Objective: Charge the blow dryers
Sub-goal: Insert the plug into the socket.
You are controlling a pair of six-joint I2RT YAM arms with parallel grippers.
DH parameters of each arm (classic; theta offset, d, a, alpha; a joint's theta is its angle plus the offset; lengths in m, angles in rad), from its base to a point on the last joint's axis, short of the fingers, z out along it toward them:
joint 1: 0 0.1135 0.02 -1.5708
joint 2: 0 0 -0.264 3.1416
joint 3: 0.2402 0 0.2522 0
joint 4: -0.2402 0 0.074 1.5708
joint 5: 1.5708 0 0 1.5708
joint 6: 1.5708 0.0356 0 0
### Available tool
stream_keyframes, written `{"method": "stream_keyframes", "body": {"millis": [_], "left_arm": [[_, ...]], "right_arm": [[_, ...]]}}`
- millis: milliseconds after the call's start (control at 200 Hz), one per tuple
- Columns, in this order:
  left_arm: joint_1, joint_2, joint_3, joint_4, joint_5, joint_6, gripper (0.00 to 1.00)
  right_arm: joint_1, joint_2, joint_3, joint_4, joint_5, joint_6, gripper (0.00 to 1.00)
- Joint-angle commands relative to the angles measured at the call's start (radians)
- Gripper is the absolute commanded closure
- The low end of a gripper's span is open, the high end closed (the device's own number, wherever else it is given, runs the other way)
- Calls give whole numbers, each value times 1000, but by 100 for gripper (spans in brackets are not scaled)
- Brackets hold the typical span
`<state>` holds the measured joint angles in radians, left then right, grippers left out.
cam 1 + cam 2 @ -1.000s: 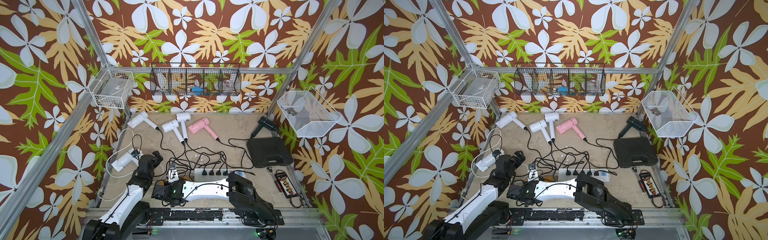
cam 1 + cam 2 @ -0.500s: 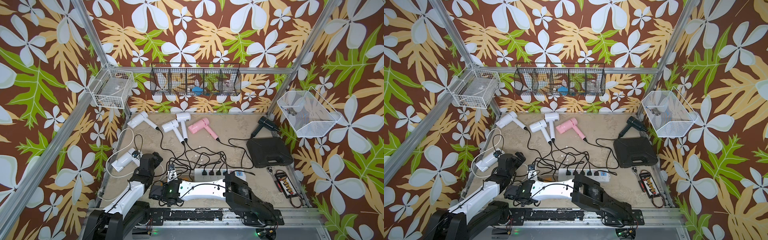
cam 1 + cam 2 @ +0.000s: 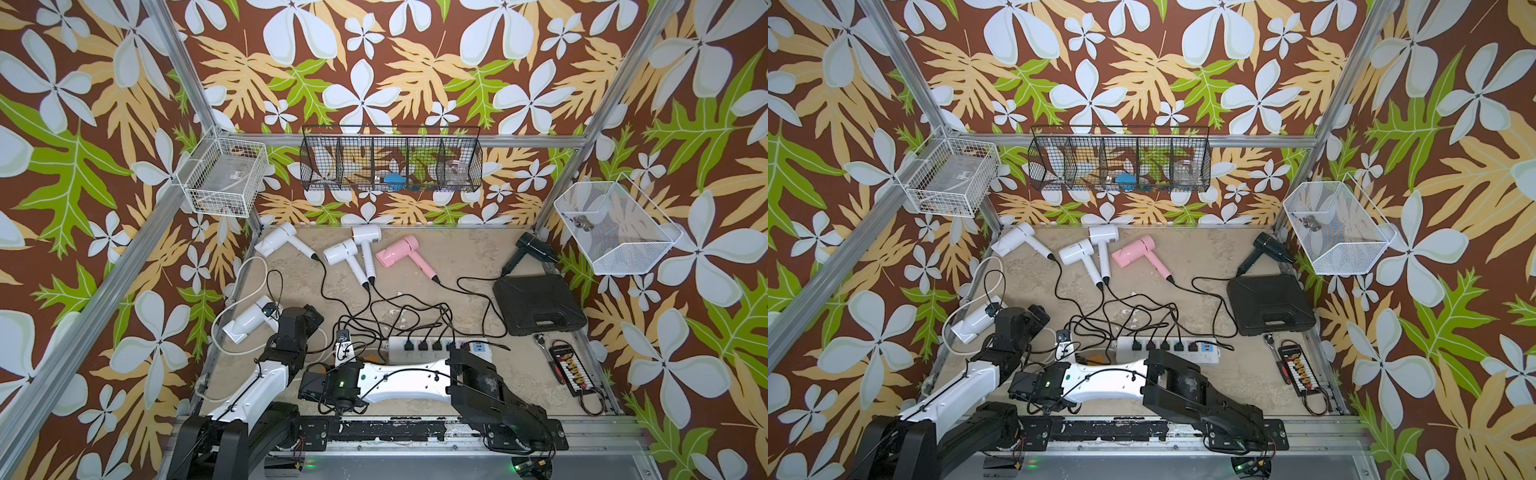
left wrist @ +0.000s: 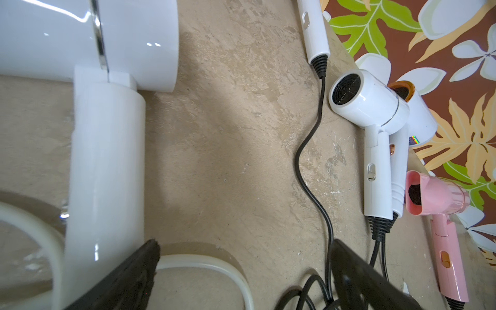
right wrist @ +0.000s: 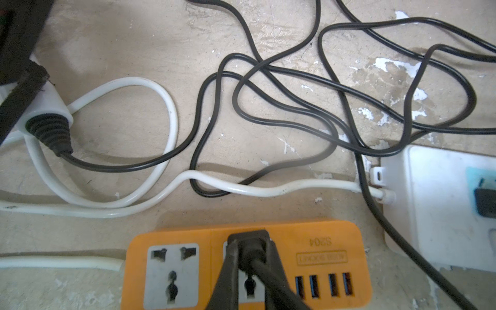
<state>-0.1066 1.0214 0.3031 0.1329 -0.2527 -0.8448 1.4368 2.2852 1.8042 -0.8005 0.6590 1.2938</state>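
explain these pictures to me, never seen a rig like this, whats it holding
Two robot arms stand at a table's front edge, each ending in a two-finger gripper. The two wide pictures look down from overhead; the close-ups come from wrist cameras. On the table lie six blow dryers, cords tangled, a white power strip, an orange power strip and a black case. The right gripper pinches a black plug at the orange strip's socket. The left gripper is open, empty, beside a white dryer.
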Motion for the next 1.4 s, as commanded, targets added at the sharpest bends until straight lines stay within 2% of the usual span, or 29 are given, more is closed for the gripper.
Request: {"method": "stream_keyframes", "body": {"millis": [0, 240, 555, 826, 1056, 1296, 1396], "left_arm": [[4, -4, -2, -5, 8, -5, 0], [8, -4, -4, -5, 11, -5, 0], [9, -4, -4, -7, 13, -5, 0], [10, -10, -4, -9, 10, -4, 0], [10, -7, -4, -8, 9, -4, 0], [10, -4, -4, -7, 10, -5, 0], [10, -4, -3, -7, 11, -4, 0]], "right_arm": [[-4, 26, -62, -46, -286, -23, 100], [18, -10, -144, -12, -346, -78, 100], [34, -15, -135, -44, -394, -176, 100], [10, -35, -189, -8, -472, -209, 100], [35, -34, -195, -12, -556, -271, 100], [-37, -150, -248, -11, -607, -360, 100], [-53, -146, -217, -62, -608, -398, 100]]}}
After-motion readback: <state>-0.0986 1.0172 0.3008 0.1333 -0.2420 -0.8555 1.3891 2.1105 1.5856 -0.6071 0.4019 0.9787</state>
